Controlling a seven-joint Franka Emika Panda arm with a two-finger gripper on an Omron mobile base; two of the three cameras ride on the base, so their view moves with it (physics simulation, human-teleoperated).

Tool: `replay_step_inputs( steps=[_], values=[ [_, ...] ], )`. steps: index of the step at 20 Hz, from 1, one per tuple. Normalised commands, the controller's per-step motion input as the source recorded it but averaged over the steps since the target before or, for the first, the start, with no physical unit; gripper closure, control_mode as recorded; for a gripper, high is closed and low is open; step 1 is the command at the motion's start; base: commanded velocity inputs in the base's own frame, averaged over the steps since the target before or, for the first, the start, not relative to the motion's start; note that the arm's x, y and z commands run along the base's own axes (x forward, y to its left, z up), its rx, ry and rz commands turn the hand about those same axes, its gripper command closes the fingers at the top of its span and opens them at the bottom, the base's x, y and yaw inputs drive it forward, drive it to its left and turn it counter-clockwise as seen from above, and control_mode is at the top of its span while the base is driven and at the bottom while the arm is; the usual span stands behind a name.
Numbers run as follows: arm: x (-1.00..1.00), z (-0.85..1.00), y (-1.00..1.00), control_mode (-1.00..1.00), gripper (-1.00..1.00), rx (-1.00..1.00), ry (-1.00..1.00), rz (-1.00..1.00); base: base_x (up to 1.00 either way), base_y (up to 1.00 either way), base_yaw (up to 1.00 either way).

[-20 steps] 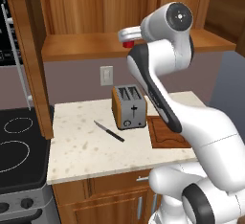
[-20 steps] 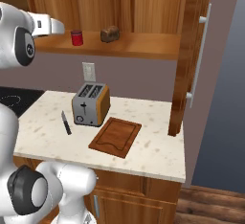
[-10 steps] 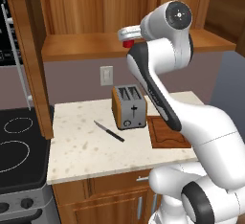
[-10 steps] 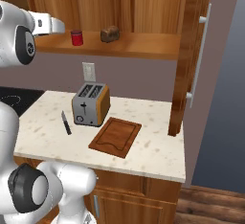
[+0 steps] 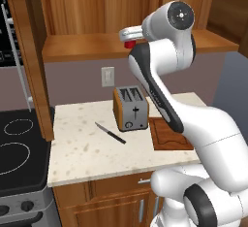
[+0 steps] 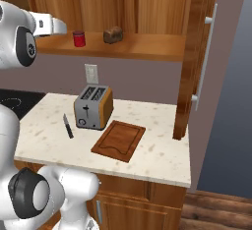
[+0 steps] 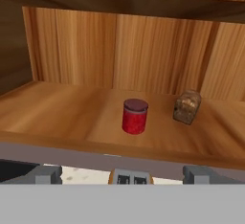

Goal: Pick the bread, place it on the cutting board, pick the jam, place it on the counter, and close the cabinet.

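1. The pincer (image 7: 122, 174) is open wide and holds nothing. Its two fingertips (image 7: 45, 173) stand far apart at the bottom of the hand view.

2. The pincer hangs in front of the open cabinet (image 6: 147, 8), outside the front edge of the shelf (image 7: 57, 108).

3. The bread (image 7: 187, 106) sits on the shelf inside the cabinet. It is a small brown chunk with a lighter top.

4. Seen from the hand, the bread lies ahead and off to the right. It is deeper in than the pincer. The jam (image 7: 135, 116) is almost straight ahead, so the pincer lines up with the jam more than with the bread.

5. The bread comes first in the job, so I think the pincer needs to slide to the right and then go forward.

6. The bread and the jam stand near each other but do not touch. The pincer could bump the jam if it goes straight in.

7. The bread is a bit wider than it is tall. I cannot tell which way its long side points.

8. The jam stands upright with its lid on top.

9. The cutting board (image 6: 119, 139) lies flat on the bench (image 6: 162, 160), just beside the toaster (image 6: 93, 106). It has nothing on it.

10. A knife (image 6: 67, 126) lies on the other side of the toaster.
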Motion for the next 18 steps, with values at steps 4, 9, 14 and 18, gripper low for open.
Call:
replay_step_inputs(
  steps=[4, 9, 14, 18],
  values=[
    [0.0, -0.07, 0.0, -1.0, -1.0, 0.0, 0.0, 0.0, 0.0, 0.0, 0.0],
    [0.0, -0.06, 0.0, -1.0, -1.0, 0.0, 0.0, 0.0, 0.0, 0.0, 0.0],
    [0.0, -0.06, 0.0, -1.0, -1.0, 0.0, 0.0, 0.0, 0.0, 0.0, 0.0],
    [0.0, 0.0, 0.0, -1.0, -1.0, 0.0, 0.01, 0.0, 0.0, 0.0, 0.0]
  ],
)
